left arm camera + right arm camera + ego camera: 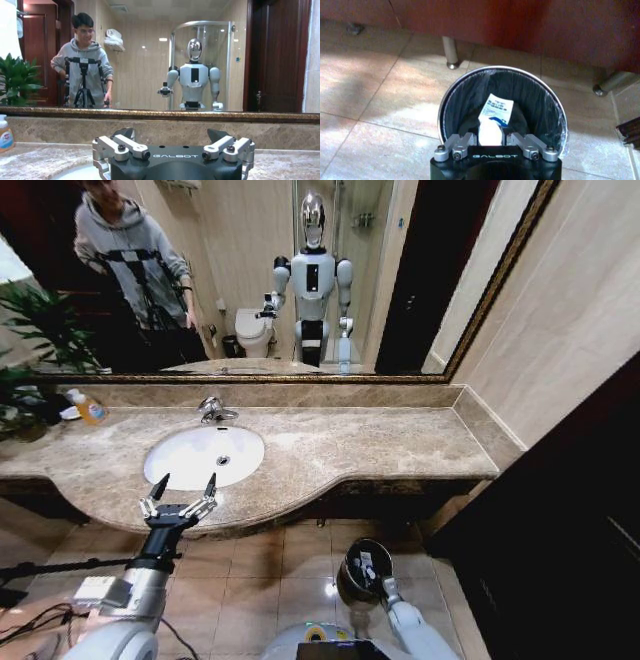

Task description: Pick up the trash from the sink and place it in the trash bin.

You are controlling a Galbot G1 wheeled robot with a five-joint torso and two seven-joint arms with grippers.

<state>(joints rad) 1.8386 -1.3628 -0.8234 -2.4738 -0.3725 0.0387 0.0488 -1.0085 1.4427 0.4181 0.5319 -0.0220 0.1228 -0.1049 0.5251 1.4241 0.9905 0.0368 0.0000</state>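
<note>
The right gripper (492,138) is clamped on a flat white packet (493,117), held just over the trash bin (545,101) on the floor. The left gripper (183,487), fingers spread apart, hovers at the sink's (190,445) front edge; the basin looks empty, though glare hides part.

Sink basin (190,448): white, chrome tap (212,410) at 12 o'clock of it.
Countertop (350,445): brown-beige marble, mottled veining.
Soap bottle (88,408), 10 o'clock of basin: orange liquid, clear body, white cap.
Trash bin (547,108): black liner, shiny metal rim.
White packet (495,112) in bin: blue print.
Left gripper (180,492): black body, silver fingers.
Right gripper (492,142): black, silver fingers, white lettering.
Floor tiles (380,97): beige-tan.
Plant (35,330): green.
</note>
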